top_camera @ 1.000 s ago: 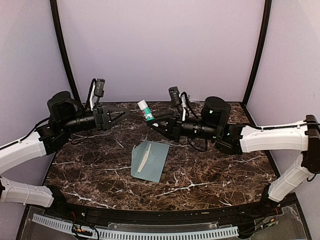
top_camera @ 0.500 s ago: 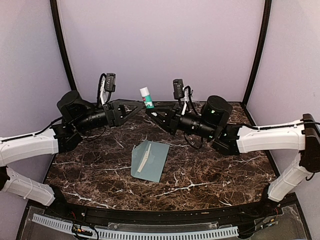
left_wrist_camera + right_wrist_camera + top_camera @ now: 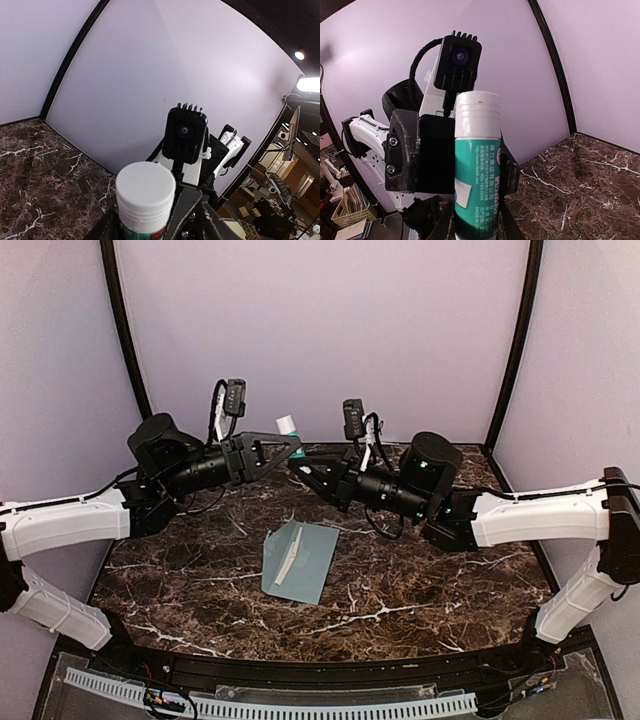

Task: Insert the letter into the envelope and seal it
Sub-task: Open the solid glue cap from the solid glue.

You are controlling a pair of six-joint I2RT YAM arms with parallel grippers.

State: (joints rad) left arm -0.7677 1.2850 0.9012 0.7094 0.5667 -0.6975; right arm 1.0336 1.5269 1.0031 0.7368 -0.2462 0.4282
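The glue stick (image 3: 476, 170) is pinched near its base by the right gripper (image 3: 300, 470) and held upright above the bench (image 3: 420, 580). Its teal body is flanked by the left gripper (image 3: 291, 444); whether that grip is pressed tight cannot be told. The envelope (image 3: 312, 565) is laid flat mid-bench, with a cream strip of the letter (image 3: 287, 562) seen on it
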